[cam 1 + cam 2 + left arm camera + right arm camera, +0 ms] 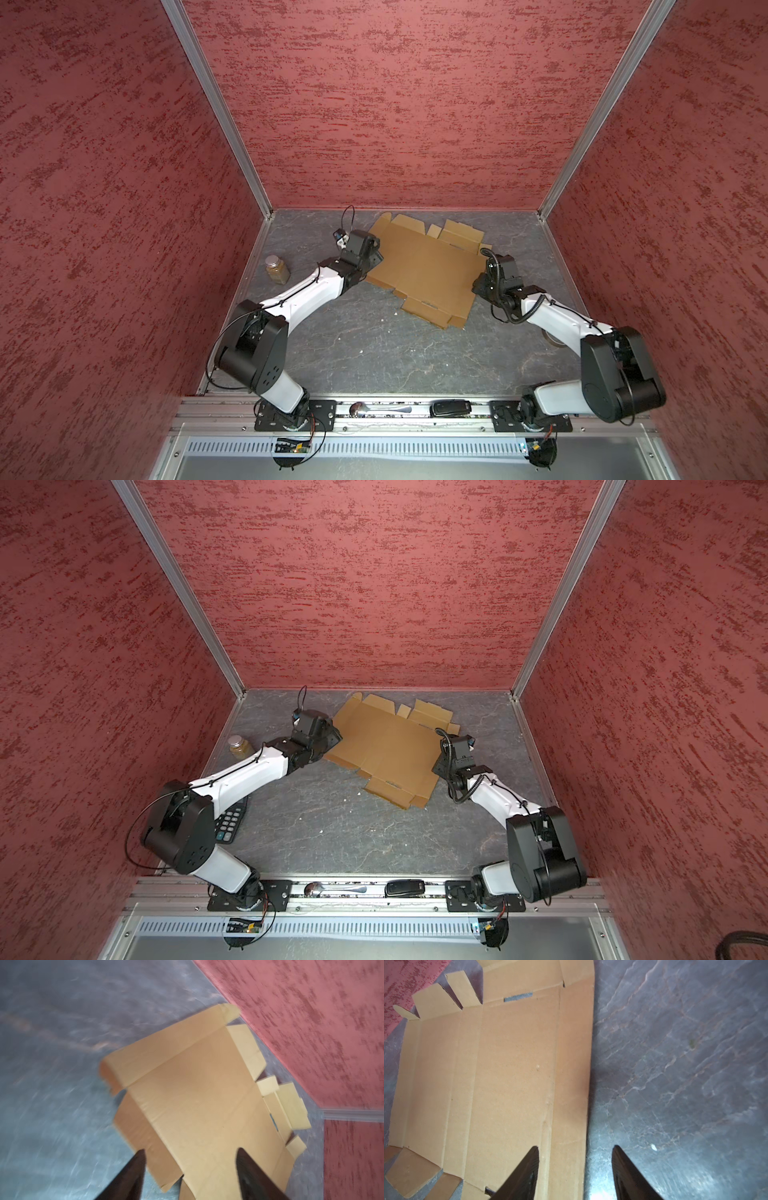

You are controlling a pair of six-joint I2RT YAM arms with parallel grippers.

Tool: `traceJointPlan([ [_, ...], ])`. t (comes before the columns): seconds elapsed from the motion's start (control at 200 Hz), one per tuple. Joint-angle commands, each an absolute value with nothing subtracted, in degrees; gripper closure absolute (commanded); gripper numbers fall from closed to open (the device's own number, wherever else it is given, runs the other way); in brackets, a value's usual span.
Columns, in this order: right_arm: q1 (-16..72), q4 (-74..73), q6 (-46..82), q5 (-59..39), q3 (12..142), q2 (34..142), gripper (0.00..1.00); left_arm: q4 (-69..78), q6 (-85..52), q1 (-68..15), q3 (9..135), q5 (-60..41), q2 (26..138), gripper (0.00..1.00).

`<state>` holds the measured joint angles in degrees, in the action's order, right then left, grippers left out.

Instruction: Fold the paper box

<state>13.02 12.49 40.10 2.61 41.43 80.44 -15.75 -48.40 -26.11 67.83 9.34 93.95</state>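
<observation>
On veined grey tabletop [374,353]: flat tan paper box [428,266], creased flaps

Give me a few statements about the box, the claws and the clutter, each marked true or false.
1. The paper box lies opened out, nearly flat, on the table. True.
2. The left claw is shut on a flap. False: its jaws stand apart, gripping nothing.
3. The right claw straddles the box's edge, cardboard on one side, table on the other. True.
4. The jar stands on the box. False: it stands on the table, apart from the box, to its left in both top views.
5. A spoon lies on the rail between the arm bases. True.
</observation>
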Motion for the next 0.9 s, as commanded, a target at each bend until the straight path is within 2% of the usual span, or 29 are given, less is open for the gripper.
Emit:
traceJointPlan([
  [0.0, 12.52, 10.83, 41.58, 0.86, 40.27, 79.38, 0.41, -16.55, -31.92, -24.29, 75.41, -3.77, 102.16, 0.45],
  [0.125, 11.80, 8.46, 42.04, -1.41, 38.61, 79.42, 0.40, -18.80, -25.18, -23.64, 84.71, -12.37, 111.58, 0.62],
  [0.26, 11.32, 6.25, 42.19, -3.37, 37.14, 79.48, 0.40, -20.54, -22.98, -23.86, 89.09, -15.70, 118.08, 0.70],
  [0.897, 10.86, -0.91, 44.96, -8.15, 33.45, 82.13, 0.40, -18.20, -28.07, -24.61, 80.74, -7.06, 120.74, 0.78],
])
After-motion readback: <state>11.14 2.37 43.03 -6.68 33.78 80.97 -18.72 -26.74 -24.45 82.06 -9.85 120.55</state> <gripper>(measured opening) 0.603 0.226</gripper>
